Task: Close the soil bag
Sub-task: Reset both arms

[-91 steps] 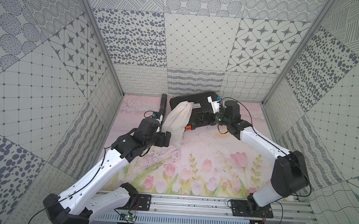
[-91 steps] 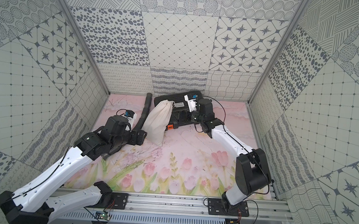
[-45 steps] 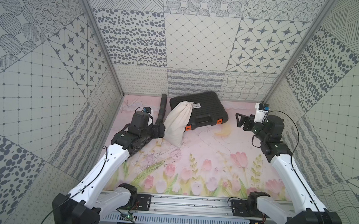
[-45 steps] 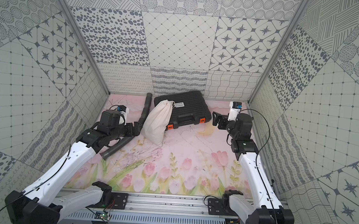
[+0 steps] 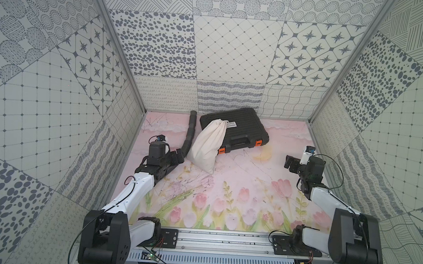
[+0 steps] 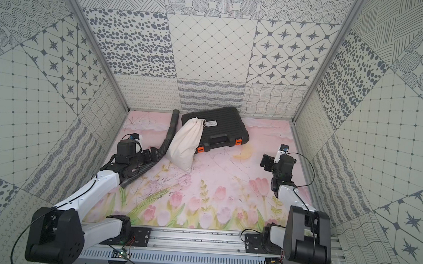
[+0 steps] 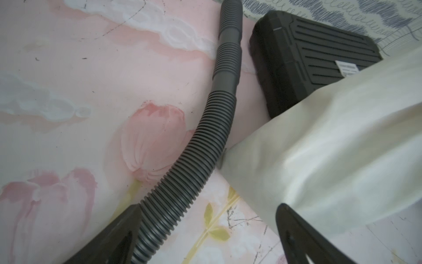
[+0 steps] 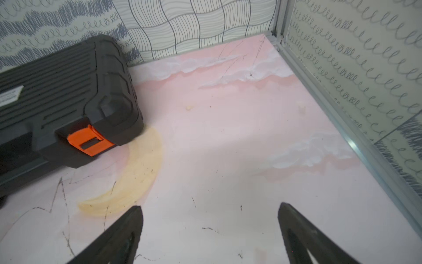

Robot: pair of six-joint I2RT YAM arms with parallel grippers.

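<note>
Upper centre in a top view, bag leaning on case, hose just beside its left; left gripper spread wide astride hose, right gripper wide apart at mid right, both empty.

Case, hose and flower-printed tabletop between patterned walls.
A black ribbed case lies flat at the back of the tabletop, close to the back wall. Its handle side faces front, with two orange latches and a white label on the lid. A dark grey corrugated hose lies just beside the case's left end, curving forward and leftward. A printed yellow crescent touches the case's right front corner.
</note>
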